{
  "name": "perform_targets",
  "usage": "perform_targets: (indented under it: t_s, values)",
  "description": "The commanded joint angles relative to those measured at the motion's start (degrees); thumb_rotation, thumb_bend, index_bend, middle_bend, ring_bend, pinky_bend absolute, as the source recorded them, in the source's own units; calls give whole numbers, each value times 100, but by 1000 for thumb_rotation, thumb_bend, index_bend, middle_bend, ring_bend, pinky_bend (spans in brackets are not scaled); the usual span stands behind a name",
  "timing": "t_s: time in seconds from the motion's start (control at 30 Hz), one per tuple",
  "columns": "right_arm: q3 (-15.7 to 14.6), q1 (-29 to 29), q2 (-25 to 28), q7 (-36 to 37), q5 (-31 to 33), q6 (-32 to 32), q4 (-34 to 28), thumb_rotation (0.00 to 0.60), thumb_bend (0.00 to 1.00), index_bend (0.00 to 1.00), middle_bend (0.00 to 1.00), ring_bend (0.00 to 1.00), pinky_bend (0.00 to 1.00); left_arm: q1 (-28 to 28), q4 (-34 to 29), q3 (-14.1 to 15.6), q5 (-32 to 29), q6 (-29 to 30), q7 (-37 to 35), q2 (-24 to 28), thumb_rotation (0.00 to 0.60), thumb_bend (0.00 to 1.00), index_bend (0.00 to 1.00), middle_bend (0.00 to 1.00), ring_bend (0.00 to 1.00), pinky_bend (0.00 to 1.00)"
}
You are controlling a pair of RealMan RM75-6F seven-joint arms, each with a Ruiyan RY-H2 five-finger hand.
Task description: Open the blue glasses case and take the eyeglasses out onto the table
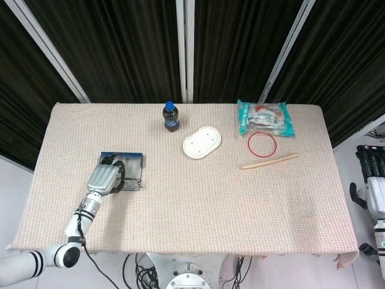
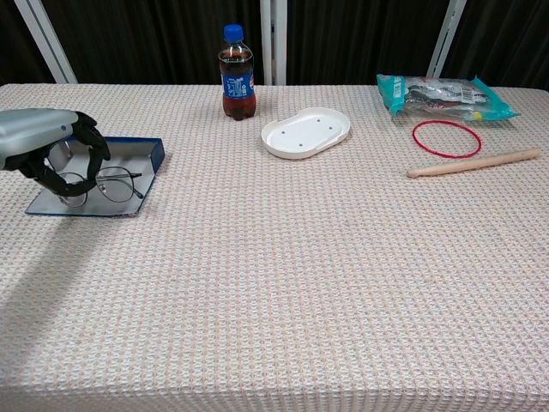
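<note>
Surface [image 2: 283,283]: covered with a beige woven cloth, dark curtains behind it.

Glasses case [image 2: 141,163]: blue, lying open and flat at the left side of the surface, its raised blue edge toward the far side.

Eyeglasses [image 2: 107,183]: thin wire frame with round lenses, over the open case's grey lining. One lens lies clear toward the middle of the surface; the other is inside the fingers of the left robot hand.

Left robot hand [image 2: 47,150]: silver back, dark fingers [image 2: 90,142] curled down around the left part of the eyeglasses, holding the frame over the case. In the head view the same left robot hand [image 1: 105,176] covers about the left half of the case [image 1: 135,161]. I cannot tell whether the glasses rest on the lining or hang just above it.

Right robot hand [image 1: 373,174]: off the surface at the far right edge of the head view, beside the table, dark fingers pointing up; partly cut off, so I cannot tell how its fingers are set.

Cola bottle [image 2: 238,73]: upright, blue cap, at the far middle.

White oval tray [image 2: 306,132]: just right of the bottle.

Teal snack packet [image 2: 442,94]: far right corner.

Red ring [image 2: 446,138]: flat, in front of the packet.

Wooden stick [image 2: 474,162]: lying near the ring, on its near side.
</note>
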Motion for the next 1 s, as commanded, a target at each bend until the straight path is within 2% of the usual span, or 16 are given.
perform_targets:
  t_s: [0.03,0.3,0.57,0.77,1.0]
  values:
    - [-3,0,-4,5,-10,3,-5,600,473,0,0,0,0,34,-230,25,119,142,106,103,600,424,729,272,38,117]
    - [-4,-18,-14,57,-38,45,3,600,472,0,0,0,0,-43,-589,29,261,205,331,133,600,425,736,278,42,117]
    - [10,-43,-11,183,-36,72,71,600,472,0,0,0,0,-388,-839,-31,287,39,836,-180,600,425,742,282,42,117]
    - [9,-68,-20,297,-39,79,153,600,472,0,0,0,0,-663,-755,-39,85,-156,1252,-549,600,425,743,282,42,117]
    - [7,-75,-39,372,-20,43,241,600,473,0,0,0,0,-906,-441,-99,-81,-359,1290,-976,600,426,743,282,42,117]
